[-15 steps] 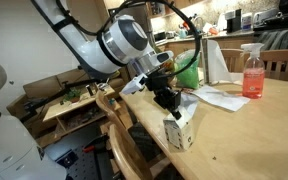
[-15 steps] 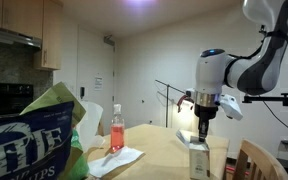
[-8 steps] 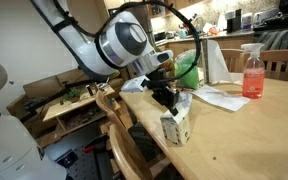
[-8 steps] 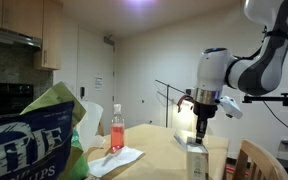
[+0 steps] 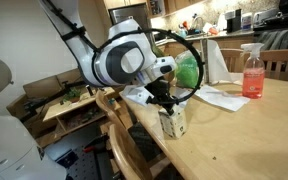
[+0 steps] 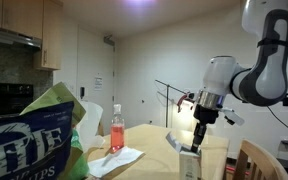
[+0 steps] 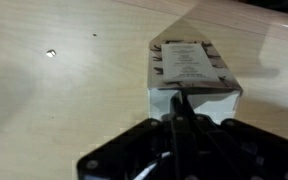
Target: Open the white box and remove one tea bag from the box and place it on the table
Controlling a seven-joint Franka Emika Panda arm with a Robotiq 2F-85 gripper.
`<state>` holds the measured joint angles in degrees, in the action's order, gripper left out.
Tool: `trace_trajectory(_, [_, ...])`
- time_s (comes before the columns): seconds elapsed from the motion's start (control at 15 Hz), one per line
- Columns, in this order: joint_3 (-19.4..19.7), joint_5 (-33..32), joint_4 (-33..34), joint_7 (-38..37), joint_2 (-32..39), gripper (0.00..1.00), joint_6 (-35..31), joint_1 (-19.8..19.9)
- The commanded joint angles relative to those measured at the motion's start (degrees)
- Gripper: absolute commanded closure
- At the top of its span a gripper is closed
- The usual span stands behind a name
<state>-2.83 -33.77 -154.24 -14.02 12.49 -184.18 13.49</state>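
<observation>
Clenched tight, the hand (image 5: 165, 101) pressed its fingertips (image 7: 178, 108) against the top edge of the white box (image 7: 190, 66). That box stood near the edge of the surface (image 5: 246, 140), at 12 o'clock from the hand in the wrist view. Whether the flap was pinched between the fingertips I could not tell. It looked opened, but no tea bag showed anywhere. I judged the job begun: picking out and laying down remained.
</observation>
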Motion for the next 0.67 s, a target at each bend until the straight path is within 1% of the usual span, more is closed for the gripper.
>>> trace_trajectory(0.0, [-11.01, 1.65, 0.38, 1.72, 3.55, 1.0, -0.99, 9.79])
trace_trajectory(0.13, [-15.61, 1.17, 0.97, 1.47, 3.65, 1.0, 0.3, 14.12])
trace_trajectory(0.27, [-18.61, 1.25, 1.29, 0.83, 3.05, 1.0, 1.98, 17.11])
trace_trajectory(0.4, [-20.55, 1.77, 1.33, 0.21, 1.59, 1.0, 4.57, 18.77])
trace_trajectory(0.6, [-22.85, 3.61, -0.14, -0.93, -2.82, 1.0, 8.87, 20.18])
